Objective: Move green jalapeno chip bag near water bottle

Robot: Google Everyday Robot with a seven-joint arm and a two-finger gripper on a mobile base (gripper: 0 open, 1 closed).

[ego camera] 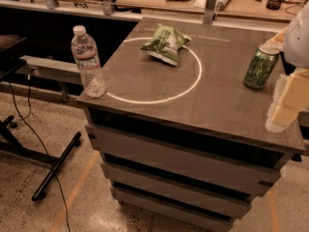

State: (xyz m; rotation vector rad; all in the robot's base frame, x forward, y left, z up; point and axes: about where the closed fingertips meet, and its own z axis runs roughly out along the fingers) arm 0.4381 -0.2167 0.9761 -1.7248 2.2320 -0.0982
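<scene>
Your gripper point(288, 100) hangs off the cabinet top's point(193, 105) right edge; it is wide open. Well to its left lies the green jalapeno chip bag point(165, 43), apart from the water bottle point(88, 62) at the far-left edge. Bare surface lies between them, and a soda can point(260, 66) stands near the gripper.

No lettering is readable on the water bottle point(88, 62), green jalapeno chip bag point(165, 43) or can point(260, 67); the hand point(286, 104) hangs at the counter's point(217, 103) right edge.
</scene>
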